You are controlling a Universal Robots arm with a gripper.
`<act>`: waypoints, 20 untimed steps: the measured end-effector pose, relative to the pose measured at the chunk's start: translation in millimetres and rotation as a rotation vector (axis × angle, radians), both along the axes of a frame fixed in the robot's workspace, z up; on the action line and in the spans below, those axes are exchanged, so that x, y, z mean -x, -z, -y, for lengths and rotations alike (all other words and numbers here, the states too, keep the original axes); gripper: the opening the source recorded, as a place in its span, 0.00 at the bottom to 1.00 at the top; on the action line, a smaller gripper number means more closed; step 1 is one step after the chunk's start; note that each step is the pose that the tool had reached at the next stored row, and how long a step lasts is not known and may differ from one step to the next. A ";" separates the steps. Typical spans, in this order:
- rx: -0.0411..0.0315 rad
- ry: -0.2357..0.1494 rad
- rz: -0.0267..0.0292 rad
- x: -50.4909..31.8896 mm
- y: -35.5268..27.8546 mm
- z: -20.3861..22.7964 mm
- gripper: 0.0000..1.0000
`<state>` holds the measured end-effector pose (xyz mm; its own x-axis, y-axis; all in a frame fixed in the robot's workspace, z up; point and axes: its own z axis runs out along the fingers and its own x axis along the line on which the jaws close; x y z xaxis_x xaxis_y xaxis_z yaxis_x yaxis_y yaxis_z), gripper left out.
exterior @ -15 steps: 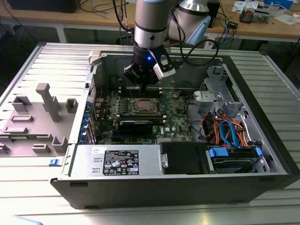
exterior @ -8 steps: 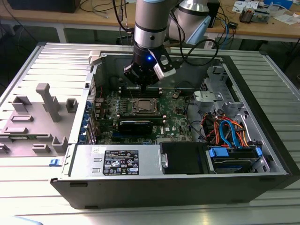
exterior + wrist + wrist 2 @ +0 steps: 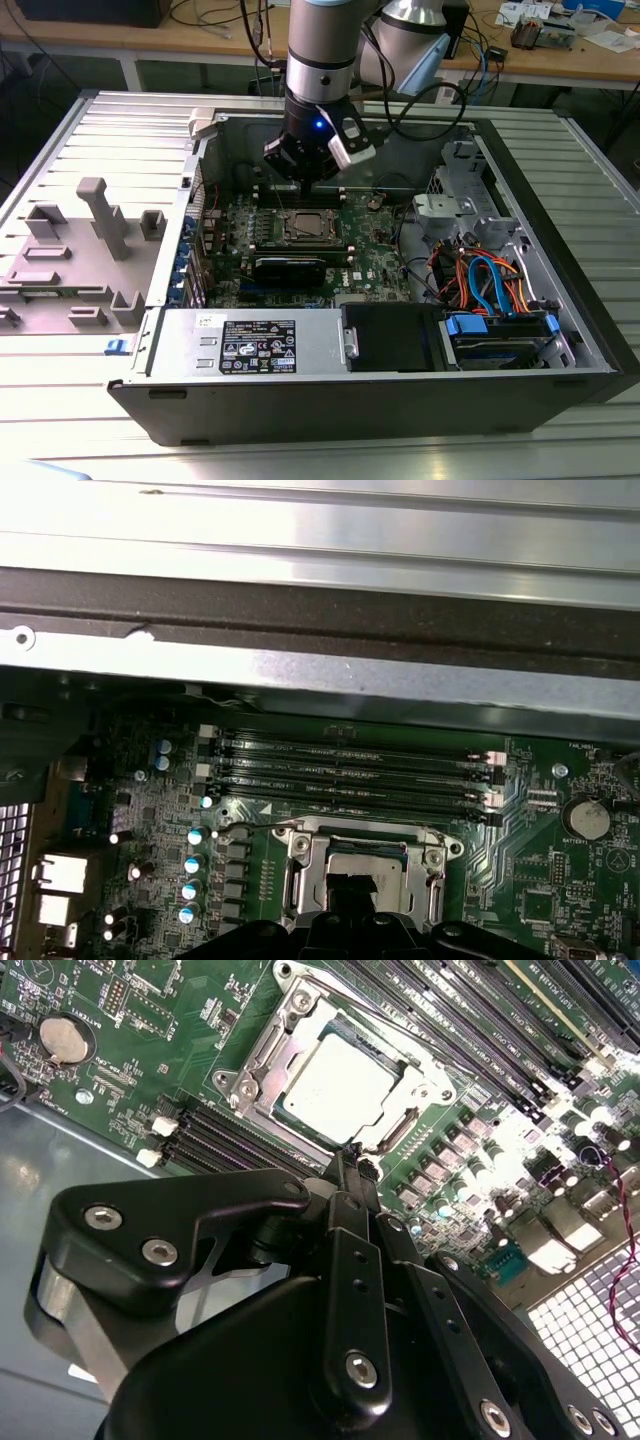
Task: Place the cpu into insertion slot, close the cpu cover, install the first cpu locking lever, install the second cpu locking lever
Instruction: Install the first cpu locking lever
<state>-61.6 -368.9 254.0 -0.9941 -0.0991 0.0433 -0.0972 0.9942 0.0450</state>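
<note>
A ribbed metal surface (image 3: 90,130) carries an open computer case (image 3: 380,400), and the green board (image 3: 375,250) lies flat on the case floor. Everything that matters here sits at the slot (image 3: 238,1085) in the middle of that board.

The pincer (image 3: 350,1157) hangs over the board with its tip near one edge of the slot. It is closed tip to tip and holds nothing.

Inside the slot, the cpu (image 3: 335,1085) lies flat and square, with its dull silver top showing in both wrist views. The cover (image 3: 300,1005) is down over the slot, its frame lying around the cpu and its window showing the chip's top. On that evidence the first two steps look done, and the work has reached the levers.

In the first wrist view, a thin wire lever (image 3: 350,826) stands up and sticks out past the slot's left corner. It is not hooked under its catch.

By my reading, a lever step calls for a closed tip used as a pusher. It would have to bear down on the lever's free end beside the slot and then move sideways to tuck it under the catch. The tip would need to stay clear of the cover and the small parts crowding the board around the slot.
</note>
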 end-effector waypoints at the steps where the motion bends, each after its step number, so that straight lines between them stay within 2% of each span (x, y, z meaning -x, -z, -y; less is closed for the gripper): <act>1: 0.0000 -0.002 0.0001 0.0 0.0 0.0 0.11; 4: -0.0022 -0.019 0.0000 0.0 0.0 0.0 0.11; 5: -0.0065 -0.035 0.0000 0.0 0.0 -0.1 0.11; 6: -0.0071 -0.058 0.0000 0.1 0.0 0.0 0.11; 10: -0.0054 -0.062 0.0004 0.0 0.0 0.0 0.11; 11: -0.0038 -0.062 0.0079 0.0 0.0 0.0 0.11; 13: -0.0013 -0.062 0.0293 0.0 0.2 0.0 0.11; 14: -0.0012 -0.062 0.0320 0.0 0.3 0.0 0.11; 20: -0.0009 -0.060 0.0336 0.1 0.2 0.0 0.11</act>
<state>-61.7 -368.9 253.8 -0.9873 -0.1588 0.0099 -0.1583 0.9865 0.0416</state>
